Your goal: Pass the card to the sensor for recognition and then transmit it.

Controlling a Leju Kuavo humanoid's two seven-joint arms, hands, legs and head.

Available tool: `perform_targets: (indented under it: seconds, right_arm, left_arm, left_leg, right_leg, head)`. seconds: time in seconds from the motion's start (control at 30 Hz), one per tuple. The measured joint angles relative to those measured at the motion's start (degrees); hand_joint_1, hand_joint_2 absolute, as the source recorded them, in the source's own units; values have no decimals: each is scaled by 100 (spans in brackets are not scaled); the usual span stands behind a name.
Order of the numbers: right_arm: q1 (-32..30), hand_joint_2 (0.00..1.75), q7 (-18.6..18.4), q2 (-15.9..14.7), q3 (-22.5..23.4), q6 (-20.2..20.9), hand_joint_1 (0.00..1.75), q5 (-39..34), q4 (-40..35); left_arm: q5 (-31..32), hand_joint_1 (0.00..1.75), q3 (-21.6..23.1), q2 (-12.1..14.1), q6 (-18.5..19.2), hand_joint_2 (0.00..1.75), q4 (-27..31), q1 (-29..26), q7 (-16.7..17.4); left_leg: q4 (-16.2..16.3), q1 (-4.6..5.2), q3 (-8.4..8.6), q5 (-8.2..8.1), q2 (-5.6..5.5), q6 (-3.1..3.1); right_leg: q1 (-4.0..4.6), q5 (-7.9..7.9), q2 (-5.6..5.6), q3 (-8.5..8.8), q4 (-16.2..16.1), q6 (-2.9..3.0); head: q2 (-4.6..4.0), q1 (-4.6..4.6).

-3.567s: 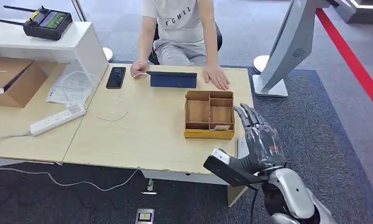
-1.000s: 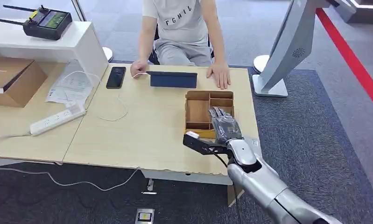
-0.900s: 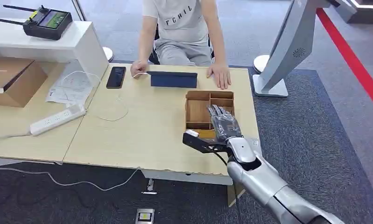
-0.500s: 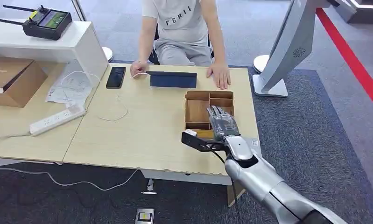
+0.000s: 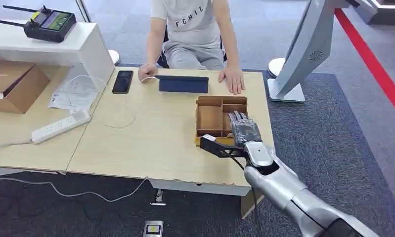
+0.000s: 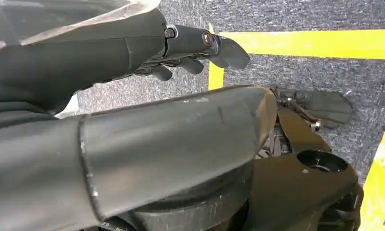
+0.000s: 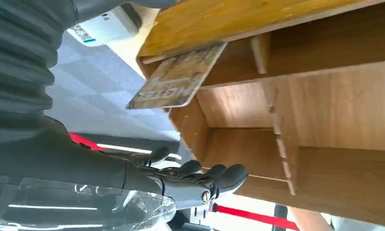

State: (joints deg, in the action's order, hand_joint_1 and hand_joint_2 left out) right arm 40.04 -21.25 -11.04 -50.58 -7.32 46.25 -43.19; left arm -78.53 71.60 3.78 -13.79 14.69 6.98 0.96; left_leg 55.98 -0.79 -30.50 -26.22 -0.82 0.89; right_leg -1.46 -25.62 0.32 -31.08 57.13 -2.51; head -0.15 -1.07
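Observation:
A wooden divided box (image 5: 210,118) stands near the table's right edge. My right hand (image 5: 244,131) hovers over its right front part, fingers stretched out and holding nothing. In the right wrist view a patterned card (image 7: 176,79) leans in a narrow slot of the box (image 7: 325,183), apart from my fingers (image 7: 219,175). A dark blue flat device (image 5: 183,84) lies at the far edge in front of a seated person (image 5: 190,29), whose hands rest on the table on either side of it. My left hand (image 6: 190,43) hangs over the floor and holds nothing.
A black phone (image 5: 122,81) lies left of the device. A power strip (image 5: 62,126), papers and a cardboard box (image 5: 12,84) sit on the left table. A white slanted stand (image 5: 299,59) rises past the table's right end.
My right hand came in from beyond the table's right edge to above the wooden box, then shifted slightly right over it in the last half second. The person's left hand turned a little in place.

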Motion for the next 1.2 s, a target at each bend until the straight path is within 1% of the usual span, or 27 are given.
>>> perform_targets:
  seconds: [0.17,0.3,0.87,1.2]
  right_arm:
    - [4,175,-87,-177,-72,81,0,4,-114]
    - [4,175,-124,-256,-114,87,0,-17,-188]
    - [1,175,-83,-280,-219,109,0,-164,-378]
    - [-3,175,-192,-291,-319,186,0,-256,-461]
  left_arm:
    - [-20,0,0,15,-11,0,0,0,0]
    - [-33,0,0,31,-28,0,0,0,2]
    - [-120,0,0,37,-70,0,4,3,31]
    - [-138,0,0,57,-72,0,4,2,50]
  left_leg:
    - [0,0,0,0,0,0]
    - [0,0,0,0,0,0]
    - [0,0,0,0,0,0]
    - [0,0,0,0,0,0]
  right_leg:
    - [0,0,0,0,0,0]
    - [0,0,0,1,0,0]
    - [0,0,0,1,0,0]
    - [0,0,0,0,0,0]
  head:
    - [0,0]
    - [0,2]
    - [0,0]
    - [0,0]
